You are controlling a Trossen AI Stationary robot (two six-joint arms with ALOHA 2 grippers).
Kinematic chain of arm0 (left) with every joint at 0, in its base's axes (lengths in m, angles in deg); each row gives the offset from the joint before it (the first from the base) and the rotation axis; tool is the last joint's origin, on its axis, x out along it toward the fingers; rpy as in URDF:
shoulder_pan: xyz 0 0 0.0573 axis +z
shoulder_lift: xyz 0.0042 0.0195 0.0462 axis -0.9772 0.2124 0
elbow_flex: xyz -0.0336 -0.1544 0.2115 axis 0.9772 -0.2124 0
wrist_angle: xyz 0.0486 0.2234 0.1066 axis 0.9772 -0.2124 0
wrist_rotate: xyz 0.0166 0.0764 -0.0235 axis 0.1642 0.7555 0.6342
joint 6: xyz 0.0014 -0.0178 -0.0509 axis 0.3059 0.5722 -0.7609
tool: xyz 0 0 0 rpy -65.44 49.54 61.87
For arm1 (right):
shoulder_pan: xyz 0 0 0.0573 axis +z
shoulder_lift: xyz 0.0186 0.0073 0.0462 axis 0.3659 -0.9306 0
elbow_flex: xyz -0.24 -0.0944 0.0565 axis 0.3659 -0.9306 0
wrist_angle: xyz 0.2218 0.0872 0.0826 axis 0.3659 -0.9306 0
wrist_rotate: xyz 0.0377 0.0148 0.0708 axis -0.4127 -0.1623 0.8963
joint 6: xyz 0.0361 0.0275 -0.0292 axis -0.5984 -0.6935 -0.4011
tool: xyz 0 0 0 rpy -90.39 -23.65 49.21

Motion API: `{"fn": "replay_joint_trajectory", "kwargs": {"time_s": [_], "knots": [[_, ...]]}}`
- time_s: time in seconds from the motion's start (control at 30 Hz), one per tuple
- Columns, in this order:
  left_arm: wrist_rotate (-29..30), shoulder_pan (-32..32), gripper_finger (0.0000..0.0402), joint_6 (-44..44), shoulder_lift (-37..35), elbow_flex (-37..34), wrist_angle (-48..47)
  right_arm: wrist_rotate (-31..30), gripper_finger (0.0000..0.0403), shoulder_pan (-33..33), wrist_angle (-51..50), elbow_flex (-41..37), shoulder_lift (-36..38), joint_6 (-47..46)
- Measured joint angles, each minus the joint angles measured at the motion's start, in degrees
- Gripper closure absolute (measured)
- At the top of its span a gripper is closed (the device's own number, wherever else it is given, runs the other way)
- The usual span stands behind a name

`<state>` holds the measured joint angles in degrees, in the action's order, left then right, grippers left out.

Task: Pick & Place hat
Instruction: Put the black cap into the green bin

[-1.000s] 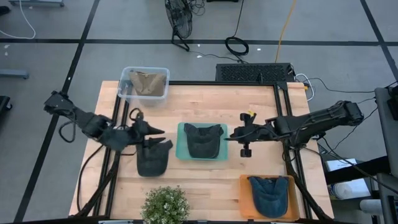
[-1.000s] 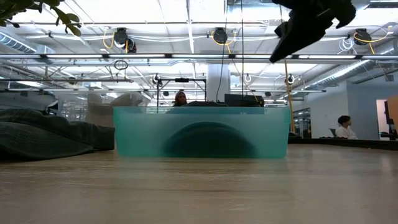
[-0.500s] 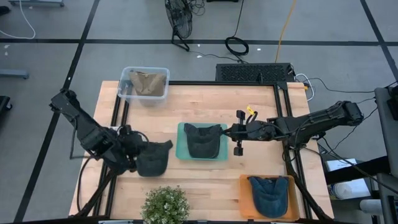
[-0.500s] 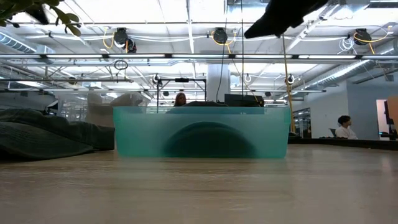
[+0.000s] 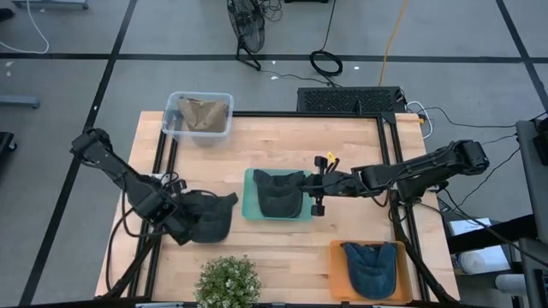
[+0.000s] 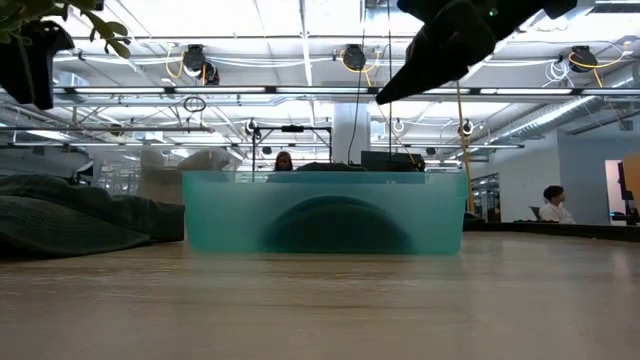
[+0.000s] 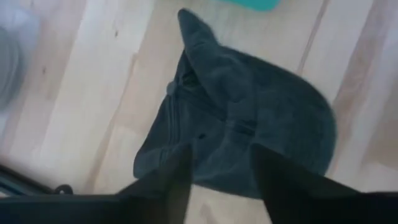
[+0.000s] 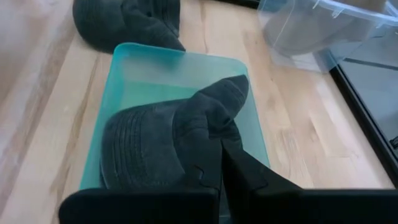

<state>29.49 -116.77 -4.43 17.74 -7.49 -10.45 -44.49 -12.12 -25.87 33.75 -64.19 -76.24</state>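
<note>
A dark hat (image 5: 212,221) lies flat on the wooden table at the left; the left wrist view shows the same hat (image 7: 261,106). My left gripper (image 7: 224,155) is open and points down over this hat's left edge. In the low view the gripper (image 6: 28,60) hangs clear above the hat (image 6: 60,215). A second dark hat (image 8: 168,143) rests in the teal tray (image 5: 250,210) at mid-table. My right gripper (image 5: 306,188) is shut and slants down over the tray's right rim, well above it (image 6: 400,85).
At the far left stands a clear bin (image 5: 199,115) holding a tan thing. An orange tray (image 5: 336,274) with a blue hat (image 5: 370,265) sits at the near right. A potted plant (image 5: 227,282) is at the near edge. Bare wood lies between the trays.
My left gripper has come down and toward the table's near edge, tipping from nearly level to pointing down over the hat on the table. My right gripper has moved toward the table's left, over the teal tray's right rim. Both hats have stayed where they were.
</note>
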Motion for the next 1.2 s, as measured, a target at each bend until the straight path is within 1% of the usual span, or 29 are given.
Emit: {"fn": "replay_joint_trajectory", "kwargs": {"time_s": [0.13,0.2,0.27,0.33,0.4,0.53,0.67,0.8,0.97,1.07,1.13,1.2], "knots": [[-3.2,3.0,0.0167,3.4,-0.2,-2.6,1.8,0.0,0.0403,0.1,-0.4,0.0,-0.1,0.2],[-3.7,4.1,0.0149,4.3,-0.5,-4.1,3.5,0.0,0.0403,0.1,-0.3,0.0,-0.1,1.4],[-5.1,4.8,0.0142,5.7,-0.6,-6.1,5.9,0.0,0.0403,0.1,0.2,0.0,-0.1,2.8],[-7.2,5.3,0.0143,7.6,-0.5,-8.3,10.0,0.0,0.0403,-0.1,0.5,0.0,-0.1,4.0],[-7.8,5.6,0.0151,9.2,-0.5,-10.2,13.3,0.1,0.0403,-0.4,0.4,0.0,-0.1,4.7],[-6.5,6.7,0.0172,9.8,-0.5,-12.2,13.3,0.0,0.0403,-0.7,0.4,0.0,-0.1,6.4],[-6.6,8.2,0.0186,9.7,-0.5,-13.3,14.3,0.4,0.0403,-1.0,0.4,0.0,-0.1,7.4],[-7.2,9.4,0.0182,10.5,-0.5,-14.9,15.1,2.9,0.0403,-1.6,0.5,0.0,-0.1,8.5],[-7.3,10.6,0.0165,13.5,-0.5,-16.8,17.3,3.1,0.0403,-2.4,2.2,0.0,-0.1,9.6],[-7.8,11.1,0.0165,13.7,-0.5,-17.2,18.3,3.2,0.0403,-2.7,3.7,0.0,-0.1,10.8],[-9.1,11.3,0.0175,14.3,-0.5,-17.5,19.9,3.3,0.0403,-2.6,3.8,0.0,-0.1,11.4],[-10.0,11.3,0.0195,14.3,-0.5,-17.7,21.1,3.6,0.0403,-2.6,3.7,0.0,-0.1,11.6]]}}
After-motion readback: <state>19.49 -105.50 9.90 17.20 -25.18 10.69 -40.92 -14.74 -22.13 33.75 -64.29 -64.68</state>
